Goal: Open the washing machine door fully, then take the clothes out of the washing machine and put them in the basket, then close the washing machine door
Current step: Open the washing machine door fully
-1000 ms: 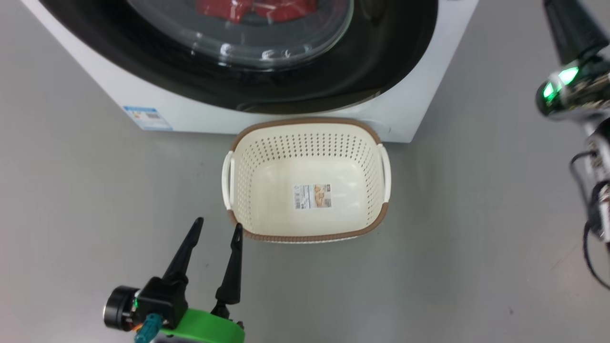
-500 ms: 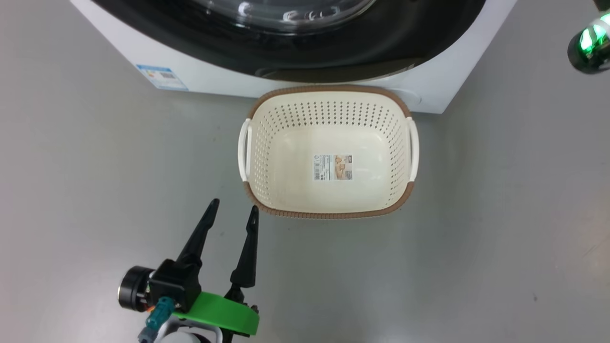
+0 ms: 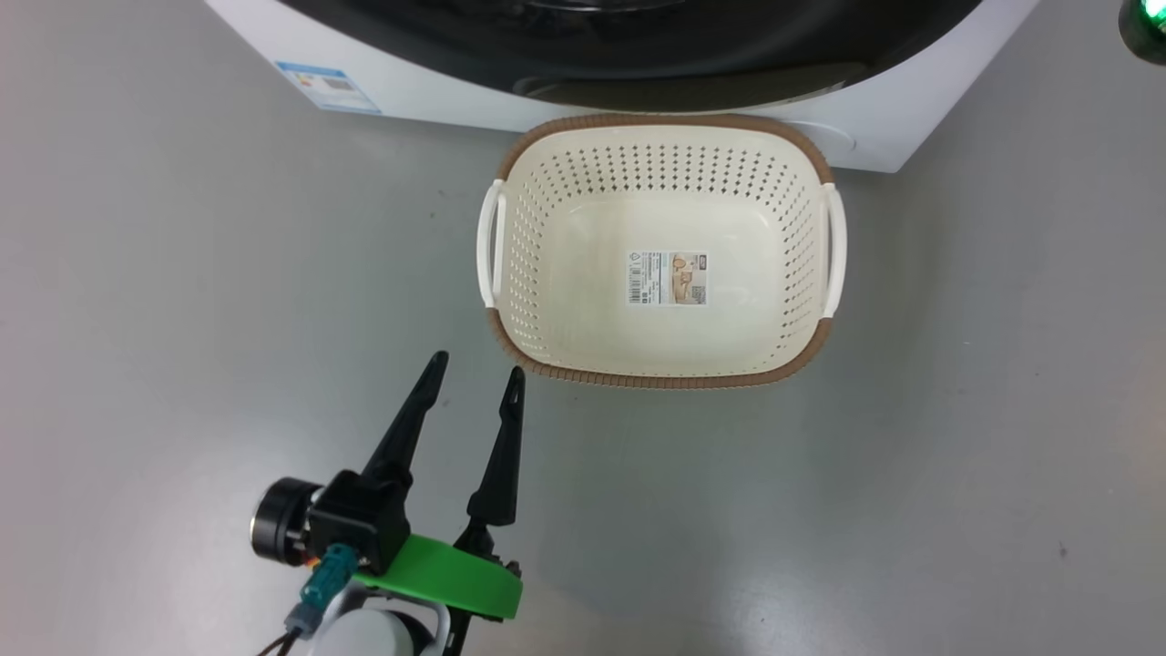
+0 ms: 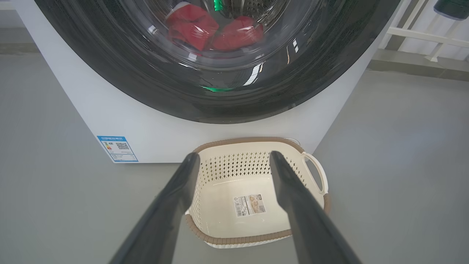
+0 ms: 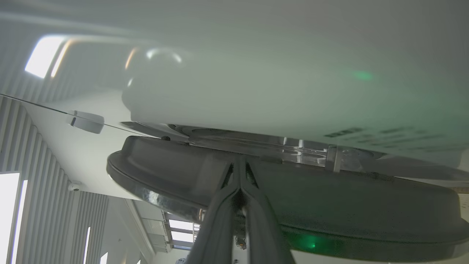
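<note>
You face the white washing machine (image 4: 121, 121). Red clothes (image 4: 190, 25) lie inside it, behind the glass of the black-rimmed washing machine door (image 4: 146, 91). The empty cream basket (image 3: 660, 379) sits on the grey floor (image 3: 956, 456) just before the machine. Your left gripper (image 3: 477, 364) hovers near the basket's corner, fingers apart. Your right gripper (image 5: 240, 159) has its fingers pressed together, tips at the door's edge.

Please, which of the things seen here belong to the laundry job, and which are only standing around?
Belong to the job:
- washing machine
- washing machine door
- red clothes behind the glass
- basket
- left gripper, open
- right gripper, shut at the door's edge

Only standing around:
- blue label sticker
- paper label in the basket
- white railing
</note>
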Tool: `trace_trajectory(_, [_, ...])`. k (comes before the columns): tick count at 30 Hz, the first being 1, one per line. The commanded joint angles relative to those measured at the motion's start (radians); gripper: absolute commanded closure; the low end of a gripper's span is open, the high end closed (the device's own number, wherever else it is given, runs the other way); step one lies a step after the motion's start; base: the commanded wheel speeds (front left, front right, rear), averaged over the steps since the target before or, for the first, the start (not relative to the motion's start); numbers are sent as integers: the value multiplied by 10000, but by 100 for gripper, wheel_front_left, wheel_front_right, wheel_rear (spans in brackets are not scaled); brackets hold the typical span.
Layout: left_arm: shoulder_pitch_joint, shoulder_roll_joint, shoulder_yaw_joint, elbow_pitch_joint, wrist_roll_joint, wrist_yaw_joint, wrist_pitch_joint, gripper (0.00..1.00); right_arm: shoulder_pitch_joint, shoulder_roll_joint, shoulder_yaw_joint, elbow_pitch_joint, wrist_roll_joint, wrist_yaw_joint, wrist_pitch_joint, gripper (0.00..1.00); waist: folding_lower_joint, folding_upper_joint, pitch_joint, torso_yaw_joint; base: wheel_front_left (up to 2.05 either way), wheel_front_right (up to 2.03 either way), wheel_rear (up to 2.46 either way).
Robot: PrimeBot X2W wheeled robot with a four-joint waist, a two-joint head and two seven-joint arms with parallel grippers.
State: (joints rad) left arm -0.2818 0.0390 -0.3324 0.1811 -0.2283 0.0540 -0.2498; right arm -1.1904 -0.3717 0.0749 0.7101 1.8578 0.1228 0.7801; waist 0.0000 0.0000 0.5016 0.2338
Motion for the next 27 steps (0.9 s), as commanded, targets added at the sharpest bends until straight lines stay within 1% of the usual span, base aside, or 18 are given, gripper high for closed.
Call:
trace_trajectory(1, [-170, 112, 206, -263, -136, 100, -120, 0, -254, 4, 99, -107, -98, 79, 118, 100, 0, 0, 120, 116, 0, 0, 0])
trace_trajectory(7, [-280, 112, 45, -300, -274, 193, -120, 0, -738, -5, 329, 249, -396, 79, 185, 100, 0, 0, 267, 256, 0, 0, 0])
trace_trajectory(12, [-339, 112, -33, -312, -368, 264, -120, 0, -815, 60, 476, 337, -565, 79, 346, 100, 0, 0, 268, 289, 0, 0, 0])
trace_trajectory(27, [-169, 112, 82, -194, -286, 214, -120, 0, 486, 503, 755, -315, -882, 79, 881, 100, 0, 0, -406, -37, 0, 0, 0])
